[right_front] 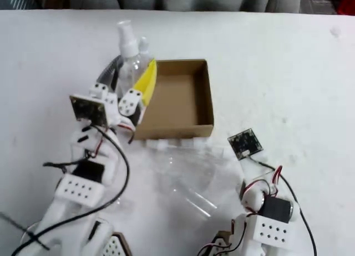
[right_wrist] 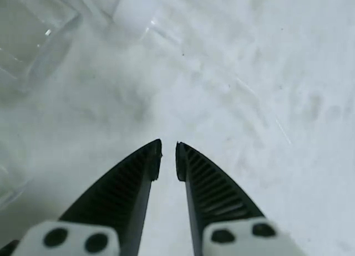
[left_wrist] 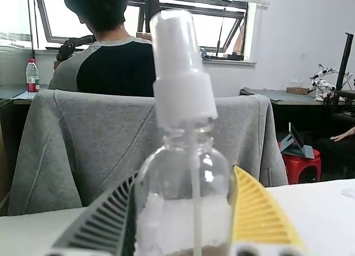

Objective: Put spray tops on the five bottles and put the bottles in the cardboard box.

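A clear bottle [right_front: 132,65] with a white spray top [right_front: 126,34] stands upright just beyond the left wall of the open cardboard box [right_front: 202,95]. My left gripper [right_front: 133,67] is shut on it, grey finger on one side and yellow finger on the other. In the left wrist view the bottle [left_wrist: 186,211] and its spray top [left_wrist: 180,73] rise between those fingers of the left gripper [left_wrist: 186,175]. The right arm [right_front: 266,214] rests at the front right. My right gripper [right_wrist: 167,158] points down at bare table, its black fingers nearly touching with nothing between them.
Clear plastic bottles and packaging [right_front: 186,181] lie on the white table in front of the box, between the two arms. Some of that clear plastic [right_wrist: 33,34] lies just beyond the right gripper. A grey chair back [left_wrist: 83,145] stands behind the table's far edge.
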